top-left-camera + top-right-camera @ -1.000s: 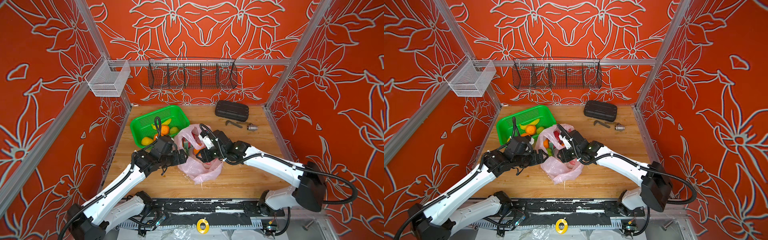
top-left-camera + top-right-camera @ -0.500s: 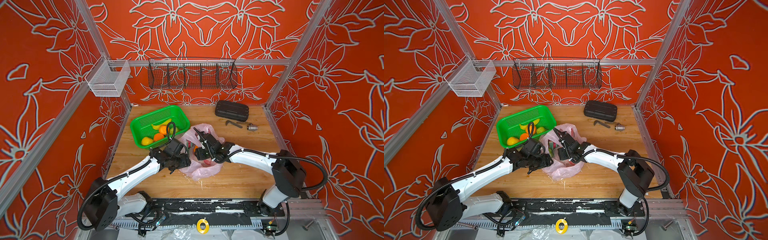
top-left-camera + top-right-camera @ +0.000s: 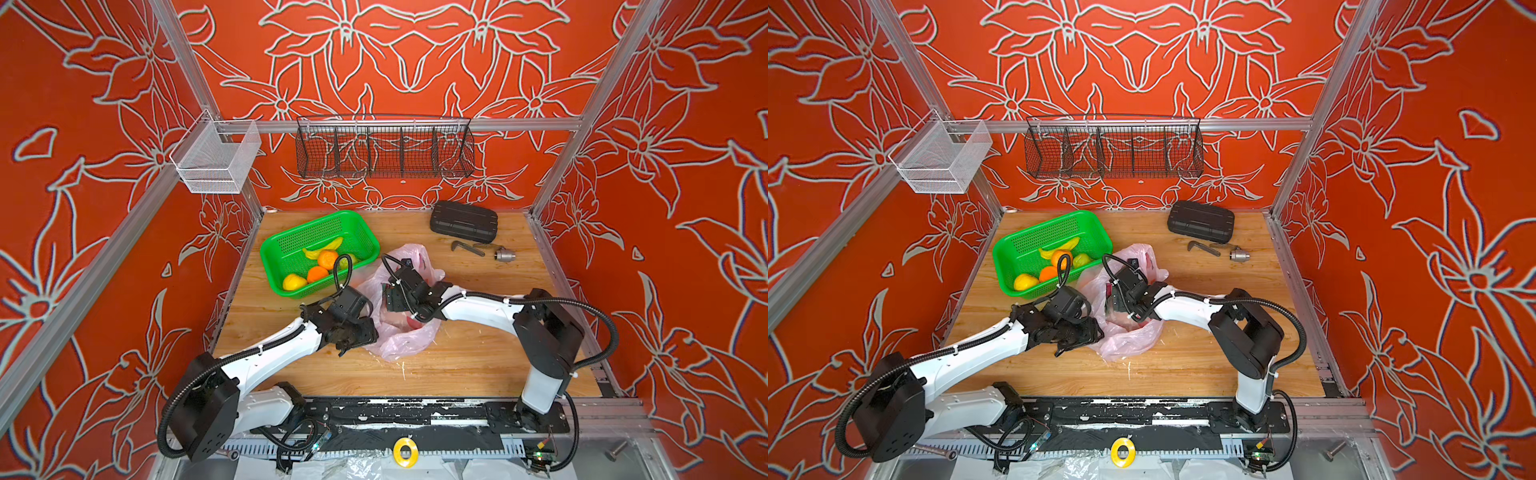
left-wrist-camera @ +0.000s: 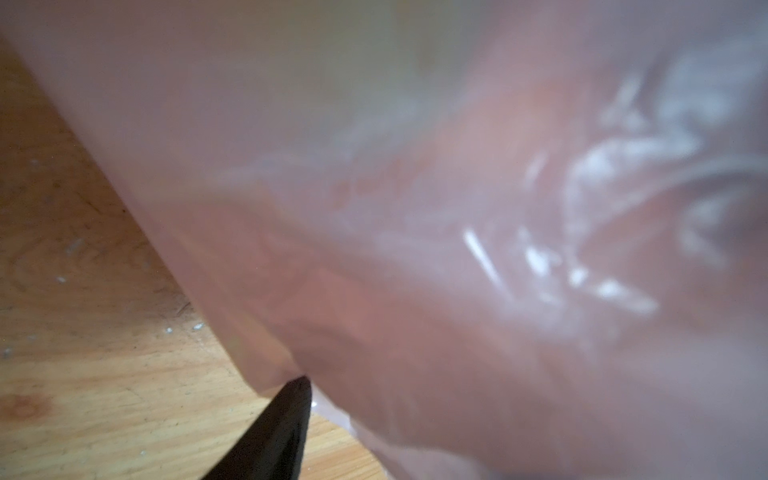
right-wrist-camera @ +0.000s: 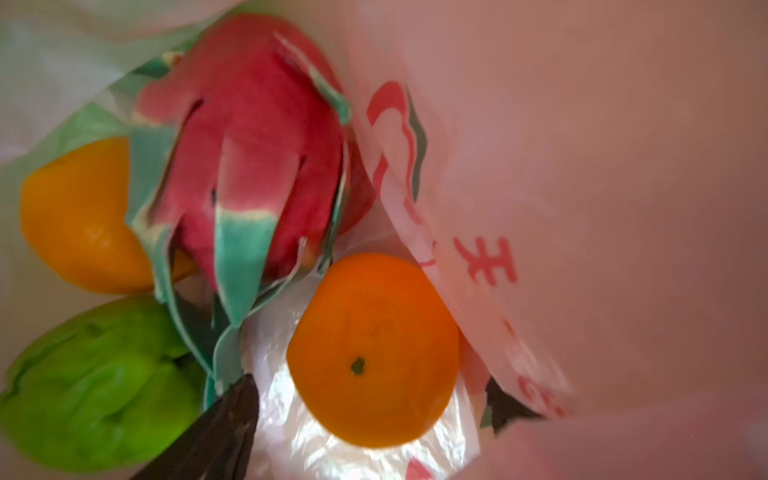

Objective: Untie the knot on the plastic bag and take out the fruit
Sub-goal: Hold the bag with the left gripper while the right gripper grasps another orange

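The pale pink plastic bag (image 3: 405, 340) (image 3: 1129, 340) lies mid-table, its mouth open; the knot is out of view. My right gripper (image 3: 392, 299) (image 5: 365, 415) reaches inside it, open, with an orange (image 5: 374, 349) between its fingers (image 5: 216, 428). Beside that orange lie more fruit: a pink dragon fruit (image 5: 257, 158), a yellow-orange one (image 5: 79, 216) and a green one (image 5: 95, 395). My left gripper (image 3: 359, 334) is at the bag's near left edge. In the left wrist view one finger (image 4: 282, 428) touches the film (image 4: 415, 208); the other is hidden.
A green basket (image 3: 316, 218) behind the left arm holds a banana, two oranges and a yellow fruit. At the back right lie a black case (image 3: 463, 221), a bent metal tool (image 3: 467, 248) and a chuck (image 3: 505, 254). Wire baskets hang on the walls.
My left gripper came from beside the basket down to the bag's near left edge. My right gripper went deeper into the bag and its jaws spread wider.
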{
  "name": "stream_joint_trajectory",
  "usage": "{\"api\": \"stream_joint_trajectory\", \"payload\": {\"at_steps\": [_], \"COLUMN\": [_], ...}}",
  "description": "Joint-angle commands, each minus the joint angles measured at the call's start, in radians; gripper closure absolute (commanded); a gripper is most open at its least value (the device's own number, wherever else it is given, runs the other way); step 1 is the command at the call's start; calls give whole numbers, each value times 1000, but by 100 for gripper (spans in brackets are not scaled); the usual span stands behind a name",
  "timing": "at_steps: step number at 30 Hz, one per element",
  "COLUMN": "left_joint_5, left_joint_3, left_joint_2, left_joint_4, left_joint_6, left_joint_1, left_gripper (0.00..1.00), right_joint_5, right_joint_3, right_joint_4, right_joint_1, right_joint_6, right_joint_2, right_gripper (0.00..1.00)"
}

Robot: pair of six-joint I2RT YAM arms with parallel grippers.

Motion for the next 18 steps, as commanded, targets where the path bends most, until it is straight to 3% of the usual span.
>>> {"api": "stream_joint_trajectory", "payload": {"at_steps": [1,7,14,18], "left_joint_5": [-12,-17,-10,-22], "left_joint_3": [-13,-15,-14,-7], "left_joint_2": [-19,-22,-26,-23], "left_joint_4": [1,4,2,-3], "left_joint_6": [8,11,8,6], "left_joint_1": [-6,-7,-6,-6], "left_gripper": [38,38,38,37], "right_joint_5": [62,33,-24,-18], "right_joint_3": [21,34,34,6], "right_joint_4": [26,57,48,48], "right_joint_1": [5,5,4,5], "right_joint_6": [22,-10,-38,-48], "right_joint_2": [35,82,88,42], "right_gripper": [10,14,33,38]}}
